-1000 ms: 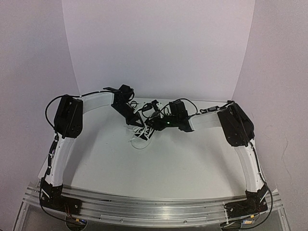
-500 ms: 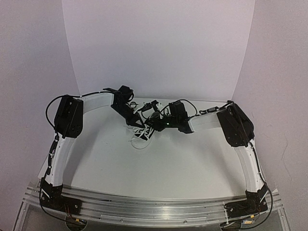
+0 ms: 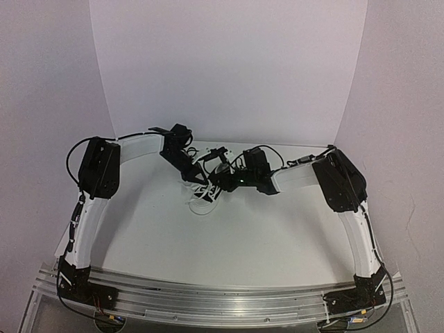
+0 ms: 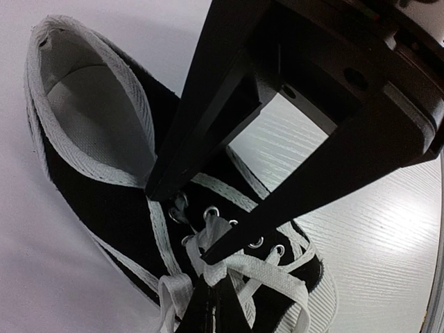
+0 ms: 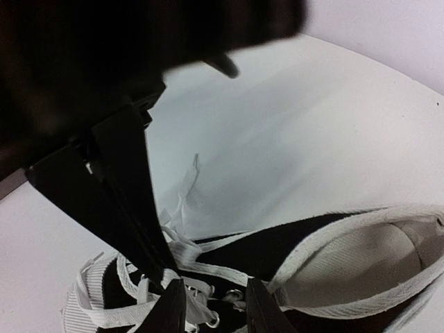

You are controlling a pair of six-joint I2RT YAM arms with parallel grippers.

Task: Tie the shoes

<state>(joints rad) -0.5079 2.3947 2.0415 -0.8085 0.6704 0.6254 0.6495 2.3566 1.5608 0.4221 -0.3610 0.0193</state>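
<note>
The black canvas sneaker [image 3: 208,192] with a white sole lies at the table's far middle, its white laces [image 3: 198,207] spilling toward the front. In the left wrist view the sneaker [image 4: 90,194] fills the frame. My left gripper [image 4: 211,295] is shut on a white lace [image 4: 277,277] at the eyelets. My right gripper [image 5: 214,312] is open, its jaws astride the upper eyelets of the sneaker [image 5: 277,253]. Both grippers meet over the shoe in the top view, the left gripper [image 3: 196,177] on the left and the right gripper [image 3: 216,182] on the right.
The white table [image 3: 243,229] is walled by white backdrop panels [image 3: 229,69] behind and at both sides. A loose lace end [image 5: 187,184] lies on the table beyond the shoe. An aluminium rail [image 3: 222,298] runs along the near edge.
My right gripper has stayed in place over the shoe. My left gripper has barely moved.
</note>
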